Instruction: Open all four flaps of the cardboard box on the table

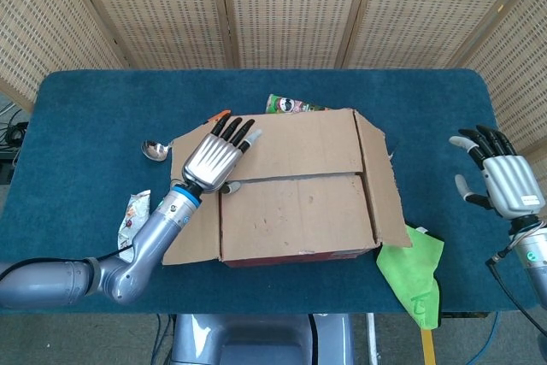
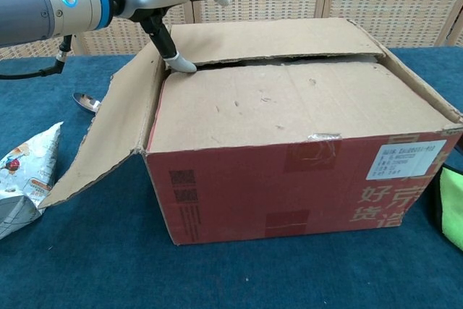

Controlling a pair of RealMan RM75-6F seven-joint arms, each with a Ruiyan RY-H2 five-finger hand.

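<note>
The cardboard box [image 1: 295,211] stands mid-table, with a red front wall [image 2: 304,186]. Its left flap [image 1: 192,232] hangs outward and its right flap [image 1: 385,181] slopes outward. The far flap [image 1: 303,144] and near flap [image 1: 295,211] lie across the top. My left hand [image 1: 214,160] hovers over the far flap's left end with fingers spread. Its thumb tip [image 2: 179,64] is hooked in the seam under that flap's edge, which stands slightly raised. My right hand [image 1: 502,179] is open in the air well off the box's right side.
A spoon [image 1: 155,150] and a snack packet [image 1: 132,215] lie left of the box. A green printed tube [image 1: 291,106] and a small orange item [image 1: 220,114] lie behind it. A green cloth [image 1: 414,275] lies at the front right near the table edge.
</note>
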